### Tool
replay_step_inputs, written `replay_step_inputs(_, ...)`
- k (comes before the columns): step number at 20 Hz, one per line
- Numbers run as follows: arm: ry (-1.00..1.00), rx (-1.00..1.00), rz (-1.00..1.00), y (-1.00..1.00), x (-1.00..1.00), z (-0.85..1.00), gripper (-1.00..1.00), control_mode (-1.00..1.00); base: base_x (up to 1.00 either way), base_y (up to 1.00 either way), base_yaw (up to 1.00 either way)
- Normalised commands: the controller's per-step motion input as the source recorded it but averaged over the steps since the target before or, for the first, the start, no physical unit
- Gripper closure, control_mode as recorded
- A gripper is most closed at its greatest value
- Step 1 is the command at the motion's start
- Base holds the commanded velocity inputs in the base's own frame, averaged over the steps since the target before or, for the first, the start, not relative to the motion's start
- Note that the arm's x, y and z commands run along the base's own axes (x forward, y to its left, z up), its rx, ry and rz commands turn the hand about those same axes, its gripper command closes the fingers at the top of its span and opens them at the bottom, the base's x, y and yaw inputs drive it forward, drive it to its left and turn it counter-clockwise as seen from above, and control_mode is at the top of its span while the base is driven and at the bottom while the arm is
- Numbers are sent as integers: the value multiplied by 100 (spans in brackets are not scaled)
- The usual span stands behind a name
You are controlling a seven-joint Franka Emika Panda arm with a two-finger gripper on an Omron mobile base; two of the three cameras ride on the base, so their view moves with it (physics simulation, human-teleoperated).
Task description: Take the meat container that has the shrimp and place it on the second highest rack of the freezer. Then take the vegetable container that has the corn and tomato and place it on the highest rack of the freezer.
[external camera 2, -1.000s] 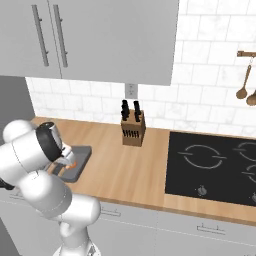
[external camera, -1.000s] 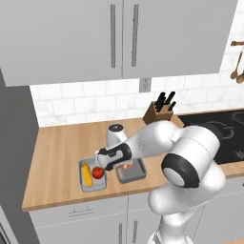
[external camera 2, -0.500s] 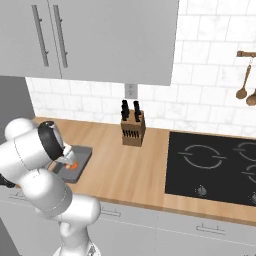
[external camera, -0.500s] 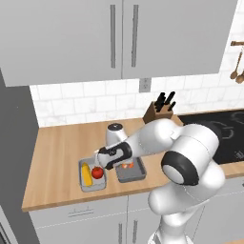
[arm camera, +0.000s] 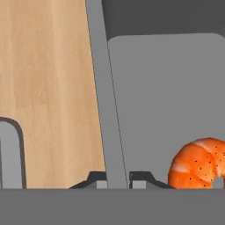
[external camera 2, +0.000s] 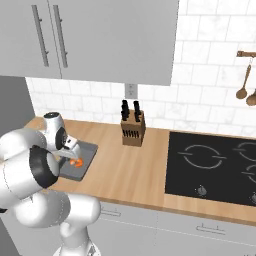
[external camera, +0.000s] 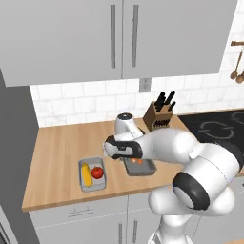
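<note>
Pincer (arm camera: 117,181) pinching rim of meat tray (arm camera: 167,88); shrimp (arm camera: 200,163) inside; tray just above worktop (arm camera: 48,88).

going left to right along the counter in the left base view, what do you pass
vegetable container holding corn then tomato → meat container with the shrimp → knife block → black cooktop

We grip the meat container (arm camera: 167,88) rim
Our gripper (arm camera: 117,181) pinches its edge; the shrimp (arm camera: 200,163) lies inside
</note>
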Motion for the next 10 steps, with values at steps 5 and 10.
replay_step_inputs(5, 0, 0, 17, -21, -50, 61, 100, -100, 0, 0, 0)
replay_step_inputs(10, -1, 0, 36, -9, -31, 52, 100, -100, 0, 0, 0)
